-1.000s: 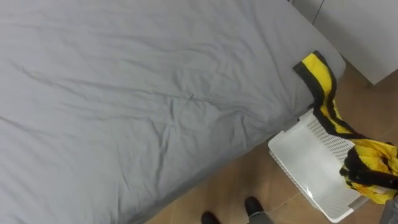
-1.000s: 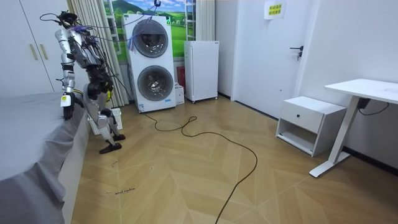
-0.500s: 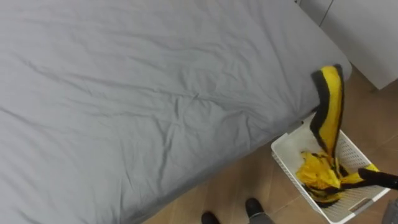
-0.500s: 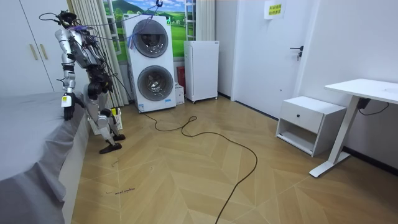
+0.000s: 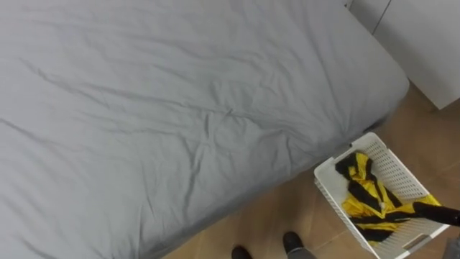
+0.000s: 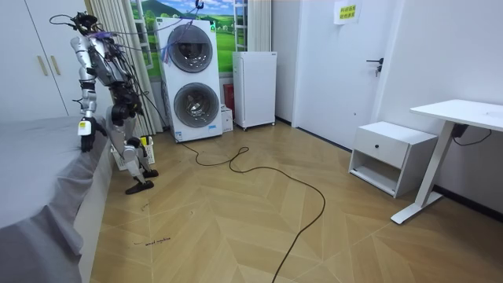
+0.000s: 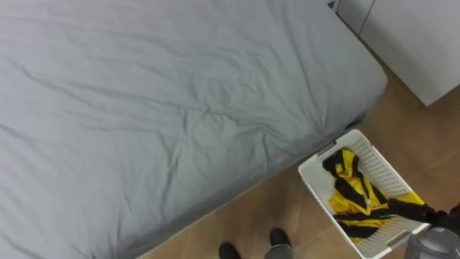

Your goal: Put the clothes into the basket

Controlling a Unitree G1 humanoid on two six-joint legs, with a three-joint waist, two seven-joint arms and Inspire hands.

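A yellow and black garment (image 5: pixel 366 198) lies bunched inside the white slatted basket (image 5: pixel 327 180), which stands on the wood floor by the bed's corner at my lower right. My right hand (image 5: pixel 440 214) reaches in from the right over the basket's far rim, against a yellow end of the garment (image 7: pixel 411 199); its grip is hidden. The basket (image 7: pixel 310 178) shows the same way in the right eye view, with the right hand (image 7: pixel 425 213) at its edge. In the room view I stand beside the bed, and my left hand (image 6: pixel 84 135) hangs at the bed's edge.
The bed's grey sheet (image 5: pixel 180 108) is wrinkled and bare. A white wardrobe (image 5: pixel 428 43) stands past the bed's corner. In the room view a stacked washer and dryer (image 6: pixel 192 79), a dark cable (image 6: pixel 302 196), a white nightstand (image 6: pixel 389 157) and a desk (image 6: pixel 464 114) stand about.
The garment's striped end slid off the bed's corner and dropped into the basket, where the whole garment now lies. The right hand stayed by the basket's rim.
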